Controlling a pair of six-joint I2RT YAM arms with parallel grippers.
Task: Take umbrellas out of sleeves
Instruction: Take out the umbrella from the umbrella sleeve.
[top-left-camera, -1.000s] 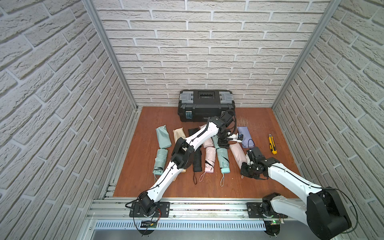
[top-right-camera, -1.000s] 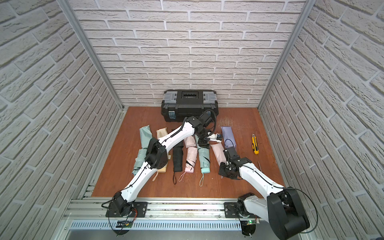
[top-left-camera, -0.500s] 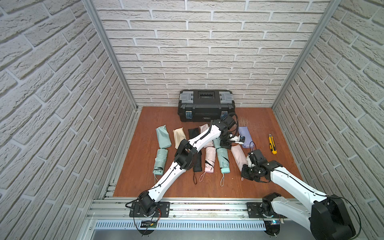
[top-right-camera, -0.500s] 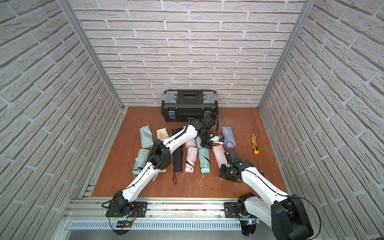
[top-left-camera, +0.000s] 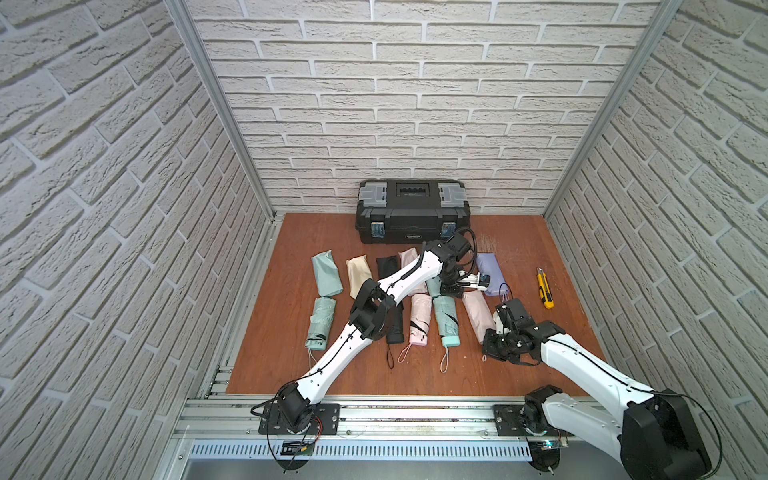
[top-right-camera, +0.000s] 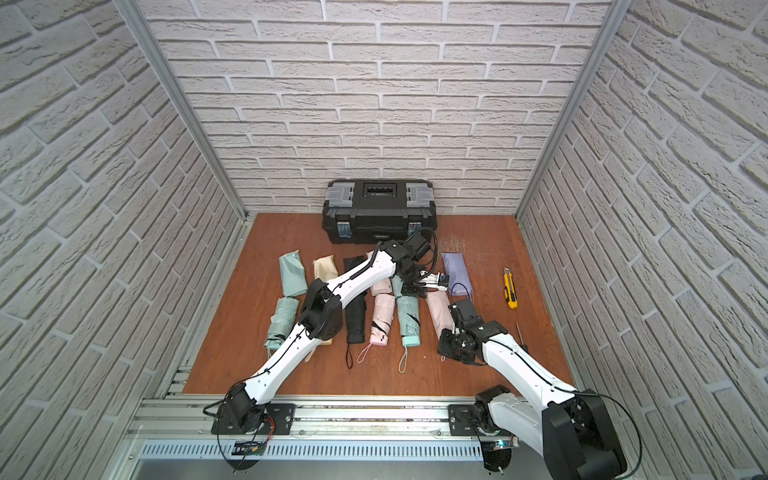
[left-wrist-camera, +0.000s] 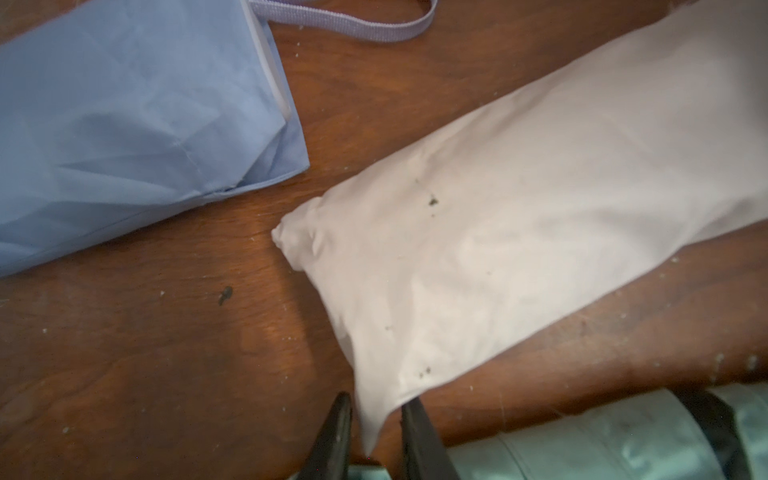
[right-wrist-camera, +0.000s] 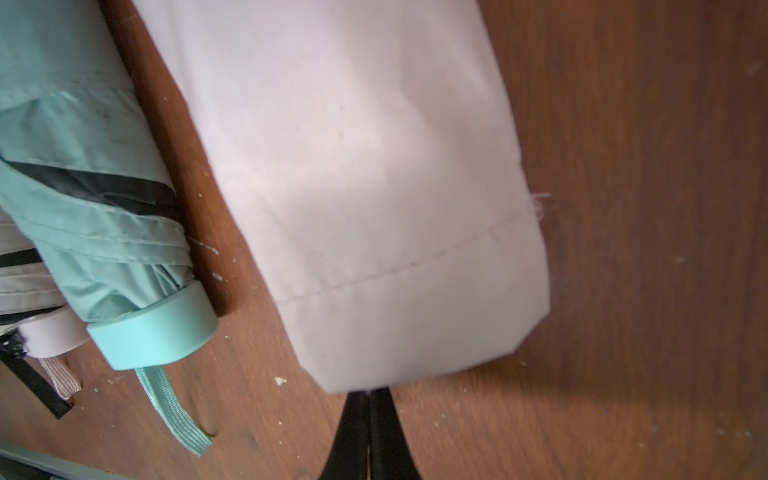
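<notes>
A plump pink sleeve (top-left-camera: 476, 311) (top-right-camera: 440, 311) lies on the wooden floor with its umbrella hidden inside. My left gripper (top-left-camera: 452, 289) (left-wrist-camera: 376, 399) is at its far closed end, jaws narrowly open, with the sleeve's corner (left-wrist-camera: 374, 415) between them. My right gripper (top-left-camera: 490, 337) (right-wrist-camera: 370, 392) is shut at the sleeve's hemmed mouth (right-wrist-camera: 415, 324); anything pinched there is hidden. Beside it lie a bare mint umbrella (top-left-camera: 446, 318) (right-wrist-camera: 83, 187), a pink umbrella (top-left-camera: 419, 318) and a black one (top-left-camera: 395, 328). A lavender sleeve (top-left-camera: 490, 274) (left-wrist-camera: 104, 124) lies further back, with a wrist loop (left-wrist-camera: 345, 25) trailing out.
Limp mint (top-left-camera: 327, 274), cream (top-left-camera: 358, 270), black (top-left-camera: 386, 266) and pink (top-left-camera: 409, 255) sleeves lie in the back row. Another mint umbrella (top-left-camera: 320, 322) is at the left. A black toolbox (top-left-camera: 411, 210) stands against the back wall, a yellow utility knife (top-left-camera: 544, 286) lies right.
My left gripper has swung down to the pink sleeve's far corner and its jaws have narrowed around it. The right gripper stayed shut at the sleeve's mouth and shifted slightly.
</notes>
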